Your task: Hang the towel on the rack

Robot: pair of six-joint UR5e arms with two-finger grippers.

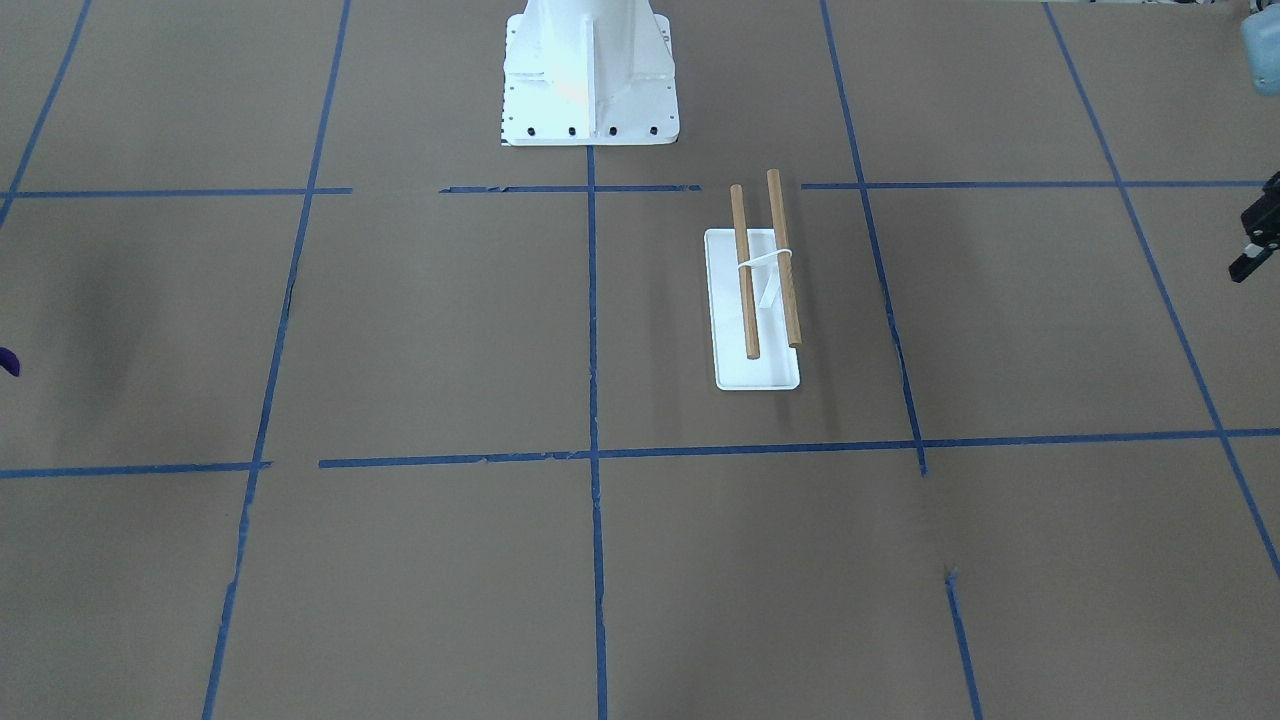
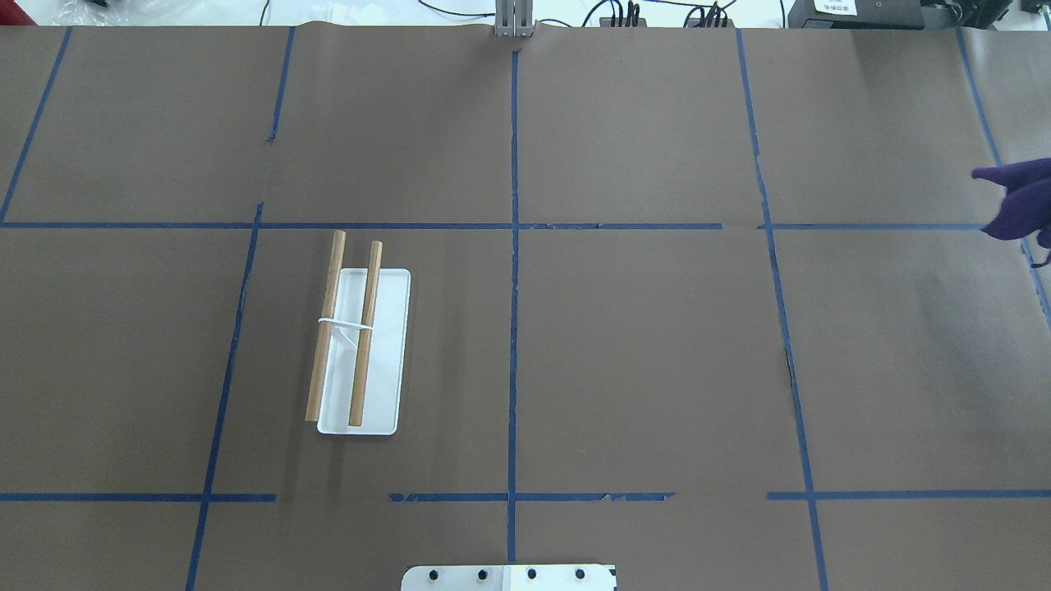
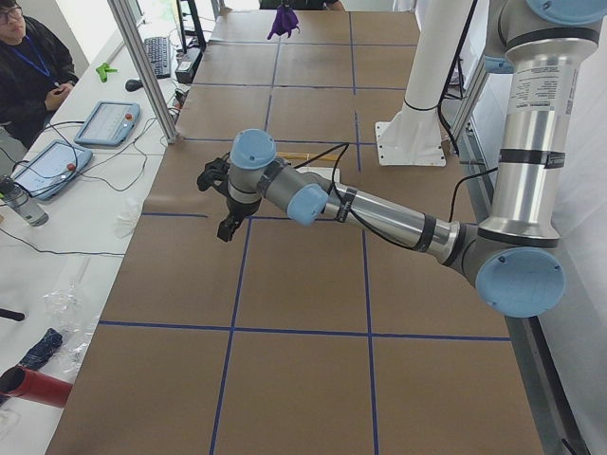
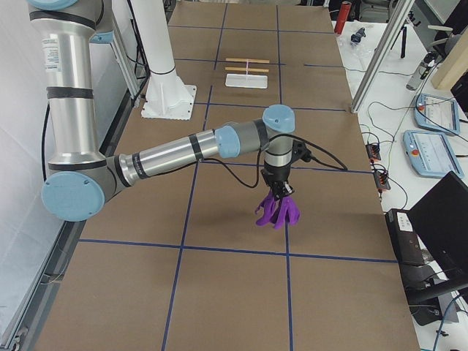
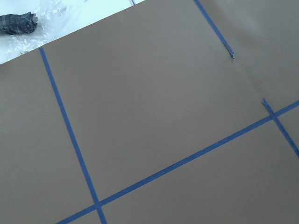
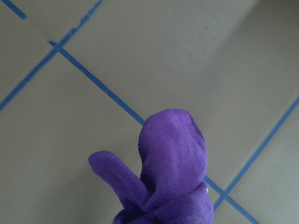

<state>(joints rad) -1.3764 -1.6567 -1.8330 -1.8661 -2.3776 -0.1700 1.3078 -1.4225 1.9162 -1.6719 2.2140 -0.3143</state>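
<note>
Towel (image 4: 277, 210) hangs under right jaws — arm (image 4: 183, 150) outstretched, wrist down.

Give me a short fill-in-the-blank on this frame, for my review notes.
The towel is ___ in colour.
The rack has ___ wooden rods.
The towel hangs under the robot's ___ gripper.
The rack stands on the robot's ___ side of the table.
Missing words: purple; two; right; left.
</note>
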